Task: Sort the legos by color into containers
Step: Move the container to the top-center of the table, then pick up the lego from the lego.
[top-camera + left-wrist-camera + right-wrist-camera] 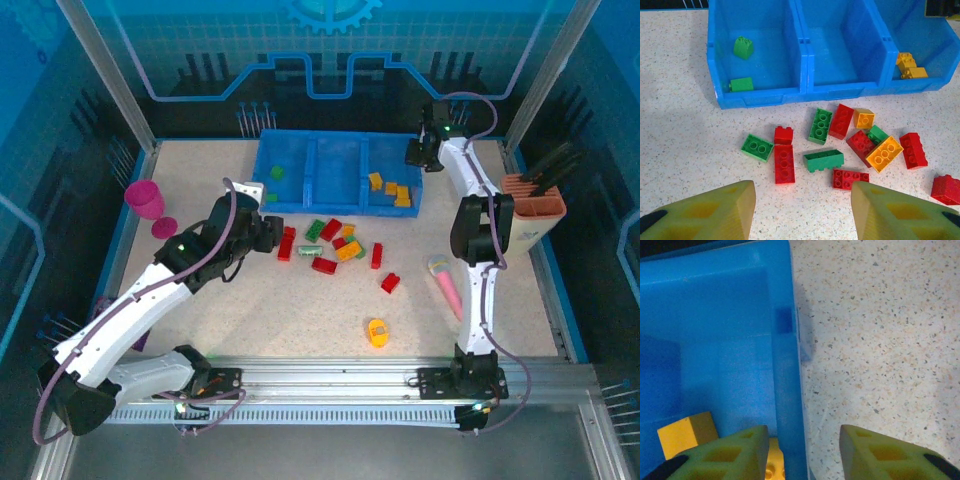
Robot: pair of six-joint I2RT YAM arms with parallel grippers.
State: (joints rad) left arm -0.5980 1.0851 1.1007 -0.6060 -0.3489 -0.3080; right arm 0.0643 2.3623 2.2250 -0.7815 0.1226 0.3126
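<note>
Mid-sort, your left tool (pixel 801 194), half-open and empty, hangs over the loose legos (pixel 840 140) on the surface (pixel 685 150) just before the blue tray (pixel 760 97), needing to drop onto one brick and close, while your right tool (pixel 802 436), open and empty, straddles the outer wall of the yellow compartment (pixel 715 340).

The tray (pixel 300 207) sits at upper centre of the top view. Most legos (pixel 335 240) lie clustered on the tabletop (pixel 250 320) just below it. Two more rest in its left compartment (pixel 770 55), several in its right compartment (pixel 932 47). The cup (pixel 145 197) stands far left, the holder (pixel 533 205) far right, and the stick (pixel 445 283) lies lower right of the cluster.
</note>
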